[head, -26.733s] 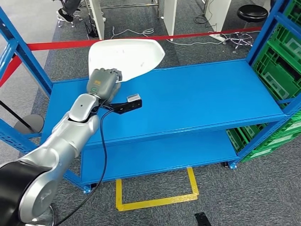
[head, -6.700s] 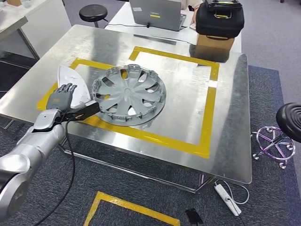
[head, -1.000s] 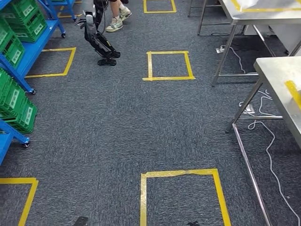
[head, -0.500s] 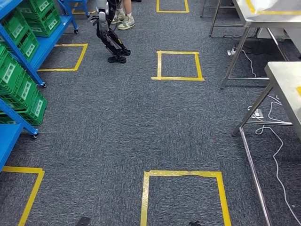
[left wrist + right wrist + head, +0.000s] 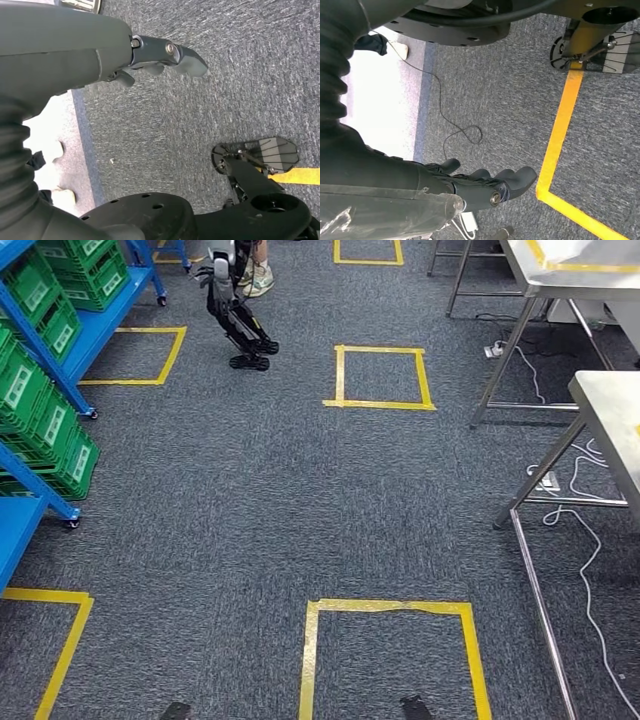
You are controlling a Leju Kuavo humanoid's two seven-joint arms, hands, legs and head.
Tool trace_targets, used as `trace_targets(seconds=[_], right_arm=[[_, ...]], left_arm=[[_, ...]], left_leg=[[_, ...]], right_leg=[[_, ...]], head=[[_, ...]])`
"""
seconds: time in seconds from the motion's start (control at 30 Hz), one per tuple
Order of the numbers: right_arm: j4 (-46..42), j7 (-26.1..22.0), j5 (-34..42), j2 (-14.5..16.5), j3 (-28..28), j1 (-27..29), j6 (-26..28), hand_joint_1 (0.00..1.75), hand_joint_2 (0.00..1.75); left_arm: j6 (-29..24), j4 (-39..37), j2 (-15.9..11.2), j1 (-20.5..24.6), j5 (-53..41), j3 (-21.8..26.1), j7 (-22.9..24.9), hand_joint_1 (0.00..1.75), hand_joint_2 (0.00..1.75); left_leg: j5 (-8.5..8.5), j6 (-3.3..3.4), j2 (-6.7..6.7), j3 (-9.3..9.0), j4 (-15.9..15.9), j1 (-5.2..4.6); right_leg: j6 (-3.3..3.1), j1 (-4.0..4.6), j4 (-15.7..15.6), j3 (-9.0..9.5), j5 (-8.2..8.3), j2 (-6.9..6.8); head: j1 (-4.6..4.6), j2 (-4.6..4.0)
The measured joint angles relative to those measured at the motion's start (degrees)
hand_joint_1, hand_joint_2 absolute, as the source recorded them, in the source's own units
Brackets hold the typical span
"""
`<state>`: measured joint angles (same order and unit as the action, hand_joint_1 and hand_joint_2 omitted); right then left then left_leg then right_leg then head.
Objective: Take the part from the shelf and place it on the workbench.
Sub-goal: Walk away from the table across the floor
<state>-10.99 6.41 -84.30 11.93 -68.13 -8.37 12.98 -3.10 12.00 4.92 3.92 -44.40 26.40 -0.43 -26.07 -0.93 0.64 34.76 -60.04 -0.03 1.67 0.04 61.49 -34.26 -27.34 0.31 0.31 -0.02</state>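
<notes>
Workbench (image 5: 604, 405) of smooth steel stands on speckled carpet (image 5: 249, 510).

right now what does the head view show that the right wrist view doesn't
The head view alone takes in the blue shelving with green crates, steel table legs, a white cable near them, another legged robot and someone's shoes far off.

The right wrist view alone has the right hand, fingers extended and holding nothing, a thin black cord looped on the floor, and a pale strip of flooring.

Both share the dark grey carpet and yellow floor tape.
</notes>
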Motion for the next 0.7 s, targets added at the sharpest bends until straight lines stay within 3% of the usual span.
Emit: trace_targets(seconds=[0.4, 0.47, 0.53, 0.63, 0.7], right_arm=[[0.0, -0.1, 0.1, 0.0, 0.0, -0.5, 0.2, 0.0, 1.75], [0.0, 0.1, 0.1, 0.0, 0.0, -0.5, 0.3, 0.0, 0.87], [0.0, 0.2, 0.3, 0.0, 0.0, -0.3, 0.5, 0.0, 0.0], [0.0, 0.1, 0.7, 0.1, 0.0, 0.2, 0.8, 0.0, 0.0], [0.0, 0.0, 0.7, 0.1, 0.0, 0.6, 0.8, 0.0, 0.0]], left_arm=[[0.0, 0.0, 0.1, 0.0, 0.0, 0.0, -0.2, 0.0, 1.75], [0.0, 0.0, 0.1, 0.0, -0.1, 0.0, -0.2, 0.0, 0.87], [0.0, 0.0, 0.1, 0.0, -0.1, 0.0, -0.2, 0.0, 0.0], [-0.1, 0.0, 0.2, 0.0, -0.2, 0.0, -0.4, 0.0, 0.0], [-0.1, 0.0, 0.3, 0.0, -0.2, 0.1, -0.5, 0.0, 0.0]], left_leg=[[-1.44, -0.2, 0.0, 3.18, -4.6, 0.01], [-1.54, -0.23, 0.0, 3.67, -5.1, 0.01], [-1.69, 0.2, 0.01, 4.08, -5.6, -0.11], [-0.88, 1.3, 0.02, 3.02, -3.5, 0.06], [-0.19, 1.51, 0.03, 1.88, -1.8, 0.42]], right_leg=[[-0.22, -0.01, 5.1, -3.41, -1.62, 0.0], [-0.23, -0.01, 5.6, -3.91, -1.73, 0.0], [0.04, -0.22, 5.6, -4.15, -1.66, -0.01], [0.76, -0.26, 5.2, -3.77, -1.65, -0.05], [1.12, -0.29, 8.1, -4.83, -3.63, -0.01]], head=[[-0.01, 0.0], [0.0, 0.0], [-0.02, 0.0], [-0.02, 0.01], [0.16, 0.0]])
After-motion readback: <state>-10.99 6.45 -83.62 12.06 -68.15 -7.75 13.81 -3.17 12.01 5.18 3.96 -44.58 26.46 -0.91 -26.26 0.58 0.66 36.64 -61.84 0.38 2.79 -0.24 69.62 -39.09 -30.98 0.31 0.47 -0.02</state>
